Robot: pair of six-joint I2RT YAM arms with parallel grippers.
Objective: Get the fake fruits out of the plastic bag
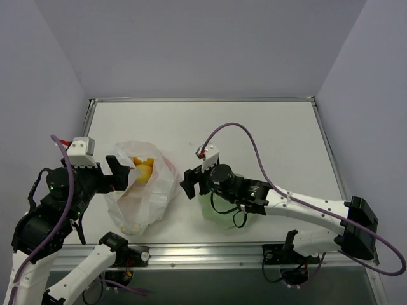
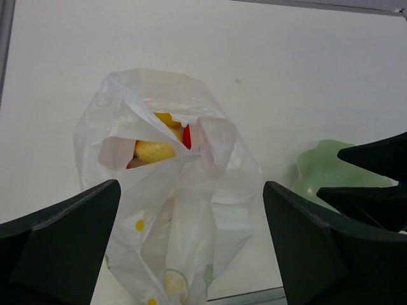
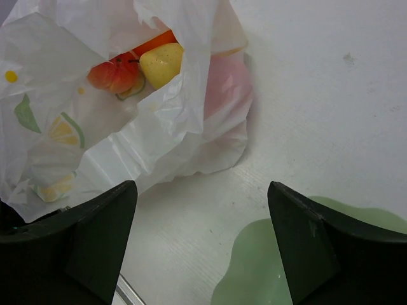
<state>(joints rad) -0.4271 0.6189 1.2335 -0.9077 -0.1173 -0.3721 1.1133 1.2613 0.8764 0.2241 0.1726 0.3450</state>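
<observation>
The plastic bag lies on the white table at the left, its mouth open. Fake fruits show in the mouth: a yellow one in the top view; a yellow fruit and a red one in the left wrist view; a red fruit, a yellow pear and an orange one in the right wrist view. A pink printed patch shows on the plastic. My left gripper is open at the bag's left side, empty. My right gripper is open just right of the bag, empty.
A pale green wavy-edged plate sits under my right arm, right of the bag; it also shows in the left wrist view and right wrist view. The table's metal front edge runs close to the bag.
</observation>
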